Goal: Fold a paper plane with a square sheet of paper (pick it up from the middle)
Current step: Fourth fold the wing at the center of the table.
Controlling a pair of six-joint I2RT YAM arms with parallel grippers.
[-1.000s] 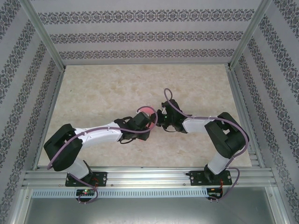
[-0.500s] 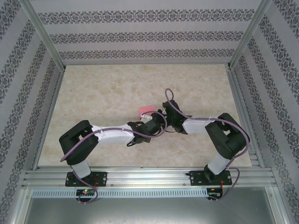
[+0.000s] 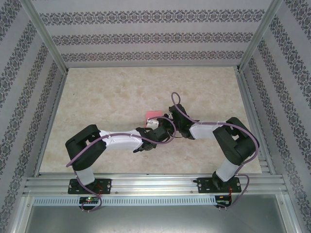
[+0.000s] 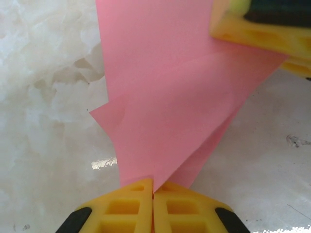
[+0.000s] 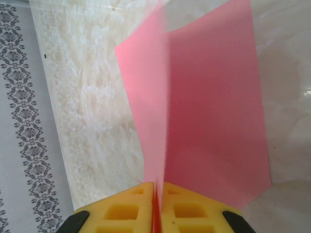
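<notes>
Square sheet of paper [image 4: 165, 97] hung between two claws.
Left claw [image 4: 153, 187] and right claw [image 5: 156, 188] each pinched one edge.

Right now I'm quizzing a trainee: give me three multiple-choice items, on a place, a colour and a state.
1. Where is the sheet of paper? A. far left corner; B. near the middle of the table, between the left fingers and right fingers; C. on the front rail.
2. What colour are those fingers? A. yellow; B. blue; C. green.
3. The left fingers are: A. wide open; B. shut on nothing; C. shut on the paper.
Answers: 1 B, the top view shows it there; 2 A, both wrist views show yellow; 3 C, they pinch the pink sheet.
</notes>
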